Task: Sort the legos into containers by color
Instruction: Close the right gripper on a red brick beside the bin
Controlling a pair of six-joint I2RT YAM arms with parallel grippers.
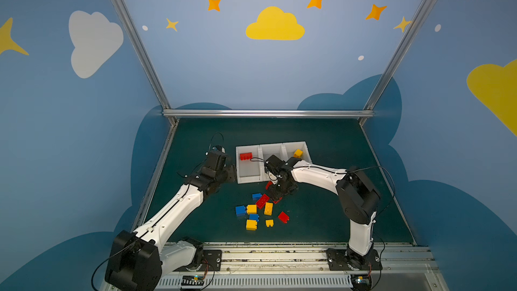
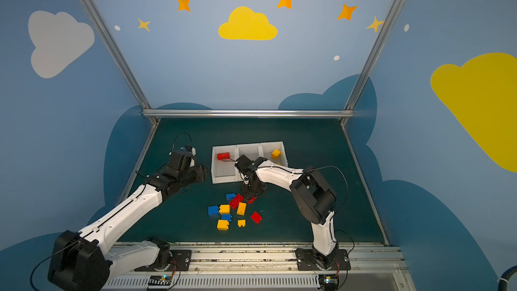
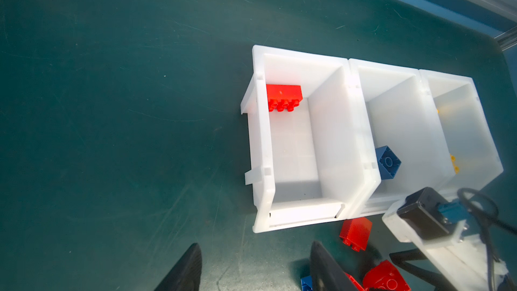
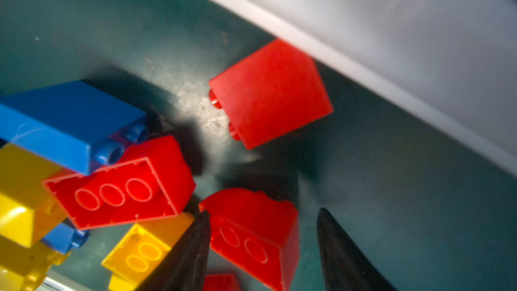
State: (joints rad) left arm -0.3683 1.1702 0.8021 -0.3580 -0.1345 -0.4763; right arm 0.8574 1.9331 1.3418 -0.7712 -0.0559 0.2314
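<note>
Beneath me lies a scuffed dark-green mat [image 1: 321,219], closed in by blue walls [image 1: 223,65] with cloud and star decals and aluminium rails [image 1: 268,113]. Three glossy white plastic bins [image 1: 249,179] stand in a row. My left gripper [image 3: 256,258] is open and empty beside them. My right gripper [image 4: 263,211] is open, straddling a red brick [image 4: 251,233] that lies hollow underside up. It is at the edge of the loose brick pile [image 1: 268,208].

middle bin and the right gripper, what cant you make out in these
- middle bin: in both top views the right arm's wrist covers its front; its blue brick shows only in the left wrist view.
- right gripper: in both top views hidden under its own wrist.
- red brick between its fingers: right wrist view, blurred, cut by the bottom edge.
- yellow bricks: left wrist view, mostly behind a bin wall.
</note>
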